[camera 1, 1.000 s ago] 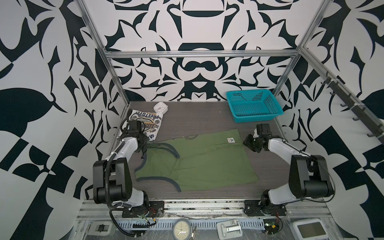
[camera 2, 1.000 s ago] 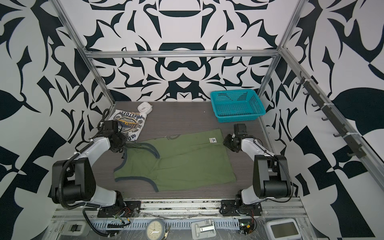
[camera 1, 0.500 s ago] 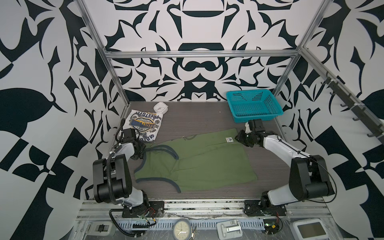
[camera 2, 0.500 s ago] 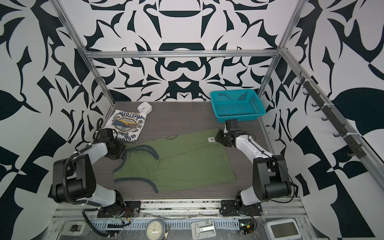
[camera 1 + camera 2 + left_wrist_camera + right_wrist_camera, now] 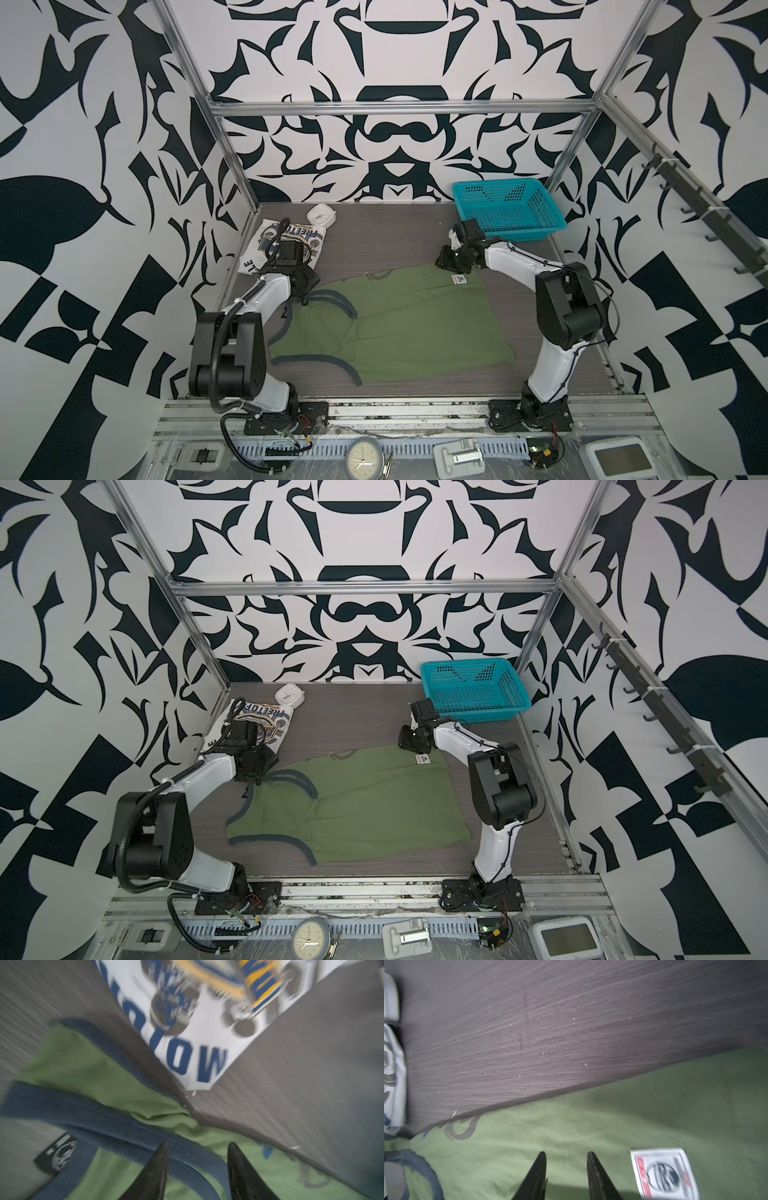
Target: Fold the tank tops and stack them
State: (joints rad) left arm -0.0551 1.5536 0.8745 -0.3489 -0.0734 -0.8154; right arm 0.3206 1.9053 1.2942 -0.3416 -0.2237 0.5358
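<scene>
The olive green tank top (image 5: 407, 320) (image 5: 365, 800) lies spread flat mid-table, its dark-trimmed straps toward the left. The white tank top (image 5: 309, 239) (image 5: 266, 715) lies folded at the far left, printed side up. My left gripper (image 5: 305, 297) (image 5: 197, 1145) hovers open over the green top's far strap (image 5: 124, 1126), and the strap runs under the gap between its fingers. My right gripper (image 5: 442, 264) (image 5: 565, 1154) stands open just above the green top's far right corner, beside the white label (image 5: 662, 1174), with nothing between its fingers.
A teal basket (image 5: 507, 210) stands at the back right, close behind the right arm. A small white clock (image 5: 321, 215) sits by the white top at the back left. Metal frame posts and patterned walls close in the table's sides.
The left gripper has opened and moved from beside the white top to the green top's far strap. The right gripper has swung leftward from the table's right side to the green top's far right corner.
</scene>
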